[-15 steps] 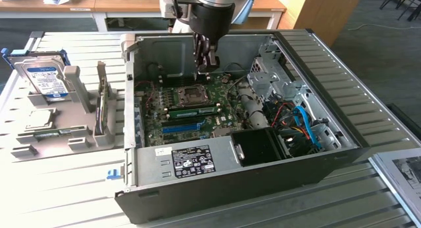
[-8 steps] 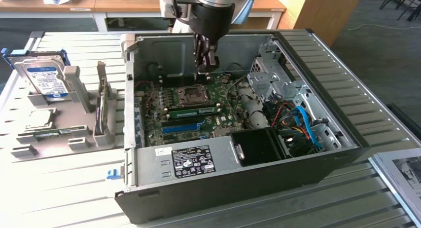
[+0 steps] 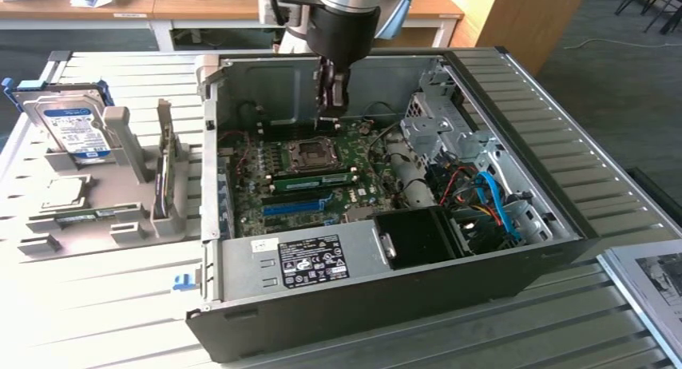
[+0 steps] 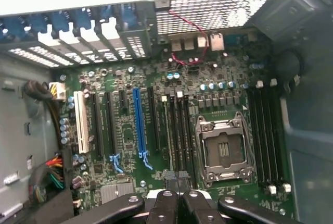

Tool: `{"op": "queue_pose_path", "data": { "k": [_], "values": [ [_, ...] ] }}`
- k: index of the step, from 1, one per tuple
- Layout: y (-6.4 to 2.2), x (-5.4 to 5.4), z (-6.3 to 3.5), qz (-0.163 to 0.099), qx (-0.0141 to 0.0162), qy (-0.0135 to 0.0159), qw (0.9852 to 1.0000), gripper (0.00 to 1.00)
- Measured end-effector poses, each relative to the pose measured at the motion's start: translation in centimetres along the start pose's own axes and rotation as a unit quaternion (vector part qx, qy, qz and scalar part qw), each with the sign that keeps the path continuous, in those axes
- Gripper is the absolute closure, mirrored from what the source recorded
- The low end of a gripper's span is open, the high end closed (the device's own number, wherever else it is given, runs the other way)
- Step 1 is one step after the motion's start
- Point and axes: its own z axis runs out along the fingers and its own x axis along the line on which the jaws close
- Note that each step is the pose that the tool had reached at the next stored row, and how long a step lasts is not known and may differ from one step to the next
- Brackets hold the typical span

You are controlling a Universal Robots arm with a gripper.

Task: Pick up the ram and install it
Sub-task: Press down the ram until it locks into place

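Note:
My gripper [image 3: 331, 112] hangs inside the open computer case [image 3: 554, 185], over the memory slots just in front of the CPU socket [image 3: 311, 152]. Its fingers are pressed together with nothing showing between them. A long green ram [image 3: 315, 180] stands seated in a slot just in front of the socket, apart from the gripper. In the wrist view the shut gripper [image 4: 179, 200] sits over the black memory slots [image 4: 179, 130] beside the CPU socket [image 4: 223, 151]. The blue slot [image 4: 138, 125] lies further along the board.
A grey holder [image 3: 75, 225] at the exterior view's left carries a hard drive [image 3: 73, 128] and a thin board standing on edge [image 3: 163, 169]. The power supply [image 3: 309, 257], a drive cage [image 3: 442, 129] and blue cables [image 3: 496, 201] crowd the case.

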Motion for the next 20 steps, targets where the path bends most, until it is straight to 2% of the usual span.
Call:
{"op": "queue_pose_path", "data": {
  "k": [5,10,14,20],
  "values": [
    [-0.01,0.00,0.06,0.035,0.0001,-0.0021,0.9994,0.90],
    [-0.01,0.00,0.13,0.071,0.0002,-0.0043,0.9975,0.90],
    [-0.01,0.00,0.19,0.099,0.0004,-0.0060,0.9950,0.90],
    [-0.02,0.00,0.27,0.142,0.0005,-0.0086,0.9898,0.90]
  ]
}}
